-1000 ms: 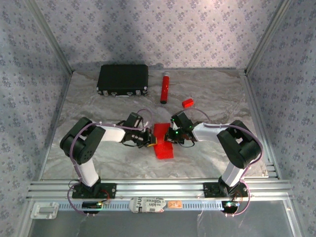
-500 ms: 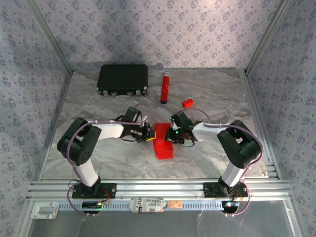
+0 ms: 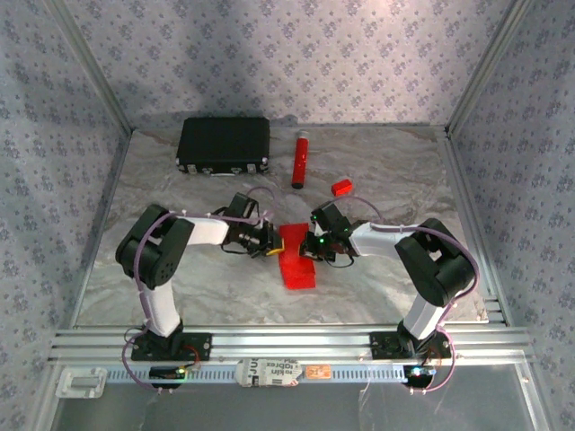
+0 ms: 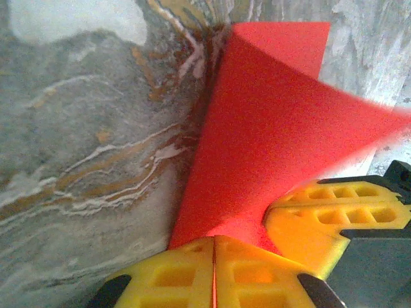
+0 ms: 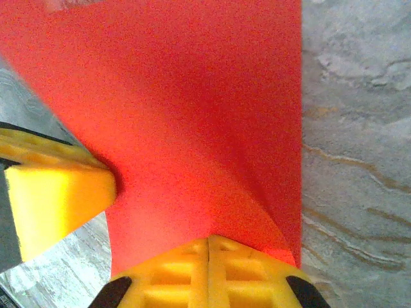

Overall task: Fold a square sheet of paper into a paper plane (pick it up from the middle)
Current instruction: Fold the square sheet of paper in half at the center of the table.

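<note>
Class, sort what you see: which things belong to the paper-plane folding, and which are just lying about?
In the job: red paper sheet, left gripper and right gripper, both pinching it.
Lying about: black case, red tube, small red block.

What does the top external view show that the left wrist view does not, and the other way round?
Top external view: the black case, the red tube and the small red block on the far part of the table, plus both arms from base to hand. Left wrist view: the closed yellow fingers of the left hand pinching the paper's edge, with the sheet curling up off the surface. Shared: the red paper, the left hand and the right hand at it, and the marbled table.
</note>
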### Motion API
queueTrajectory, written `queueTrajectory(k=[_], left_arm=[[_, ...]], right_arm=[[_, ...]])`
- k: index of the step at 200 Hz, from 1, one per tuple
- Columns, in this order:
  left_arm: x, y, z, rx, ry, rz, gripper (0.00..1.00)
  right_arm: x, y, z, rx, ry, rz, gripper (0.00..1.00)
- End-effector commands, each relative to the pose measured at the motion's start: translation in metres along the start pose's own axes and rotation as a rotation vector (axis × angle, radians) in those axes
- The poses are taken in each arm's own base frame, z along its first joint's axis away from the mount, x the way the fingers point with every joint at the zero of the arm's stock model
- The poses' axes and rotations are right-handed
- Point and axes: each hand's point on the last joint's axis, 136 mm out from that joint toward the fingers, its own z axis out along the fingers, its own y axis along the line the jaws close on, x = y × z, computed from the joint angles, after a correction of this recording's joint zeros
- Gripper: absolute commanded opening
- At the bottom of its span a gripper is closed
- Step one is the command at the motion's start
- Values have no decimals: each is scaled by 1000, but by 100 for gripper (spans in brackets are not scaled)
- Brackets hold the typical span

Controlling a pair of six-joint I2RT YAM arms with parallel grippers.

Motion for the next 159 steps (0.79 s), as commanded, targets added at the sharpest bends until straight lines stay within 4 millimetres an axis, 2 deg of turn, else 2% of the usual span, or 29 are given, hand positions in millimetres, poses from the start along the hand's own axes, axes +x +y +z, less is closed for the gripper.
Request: queueTrajectory(k=[1, 16, 97, 159], left_arm=[[-3, 39, -1, -118, -3, -63, 7], [-6, 33, -6, -105, -9, -56, 7], [-22, -23, -31, -12, -41, 29, 12], [-31, -45, -30, 48, -36, 64, 13]], right_arm=[[27, -49, 4, 185, 72, 57, 0], [27, -49, 4, 185, 72, 57, 0], [28, -51, 3, 195, 80, 61, 0], [24, -52, -2, 191, 73, 57, 0]])
